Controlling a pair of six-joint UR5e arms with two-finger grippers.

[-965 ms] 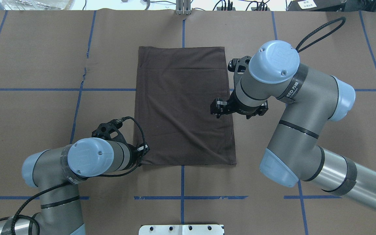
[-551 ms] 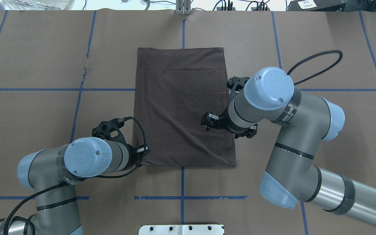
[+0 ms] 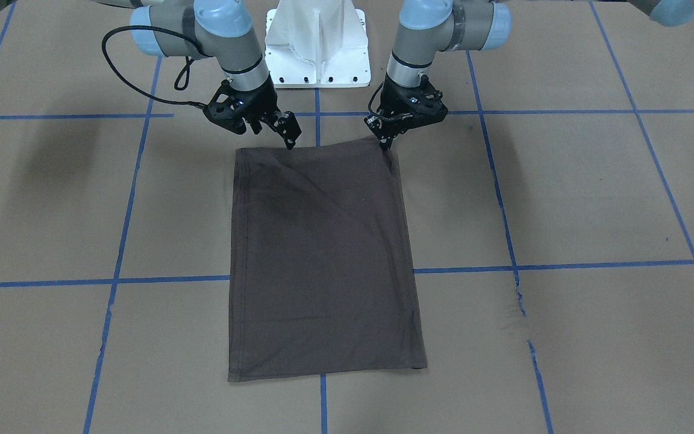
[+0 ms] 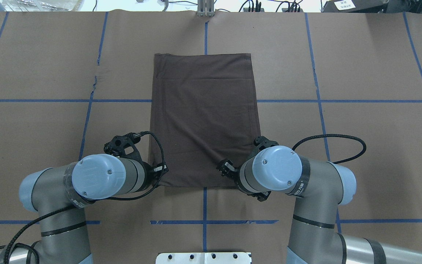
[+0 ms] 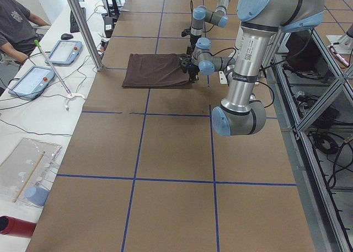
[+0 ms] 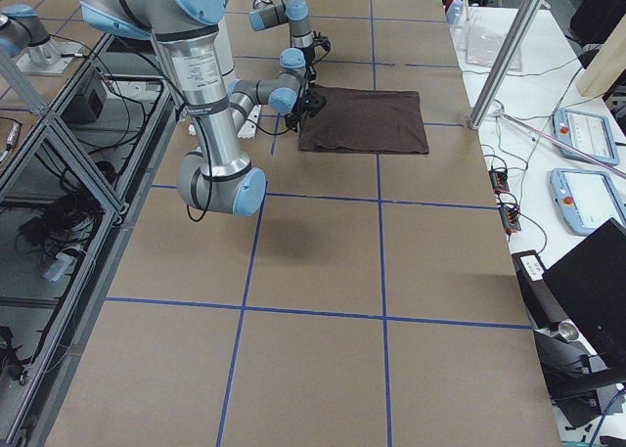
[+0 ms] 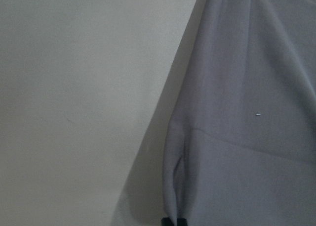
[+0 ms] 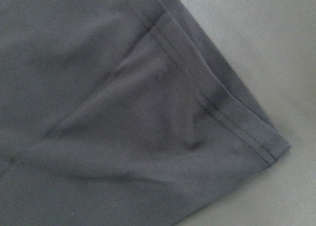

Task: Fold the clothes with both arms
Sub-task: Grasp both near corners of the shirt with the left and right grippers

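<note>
The dark brown T-shirt (image 4: pixel 205 117) lies folded into a flat rectangle mid-table, and it also shows in the front view (image 3: pixel 323 259). My left gripper (image 3: pixel 387 143) is shut on the shirt's near-left corner, which is pinched and slightly raised. The left wrist view shows the gathered fabric (image 7: pixel 247 112) running into the black fingertips (image 7: pixel 173 221). My right gripper (image 3: pixel 288 135) hovers at the near-right corner, its fingers apart and holding nothing. The right wrist view shows that hemmed corner (image 8: pixel 123 112) lying flat, with no fingers in frame.
The table is covered in brown paper with blue tape lines and a small tear (image 4: pixel 95 79). The white base pedestal (image 3: pixel 317 45) stands just behind both grippers. An operator (image 5: pixel 16 20) sits at a side bench with tablets.
My right arm has swung from the shirt's right edge back toward the robot, down to the near-right corner. The left arm has stayed at the near-left corner, still shut.
</note>
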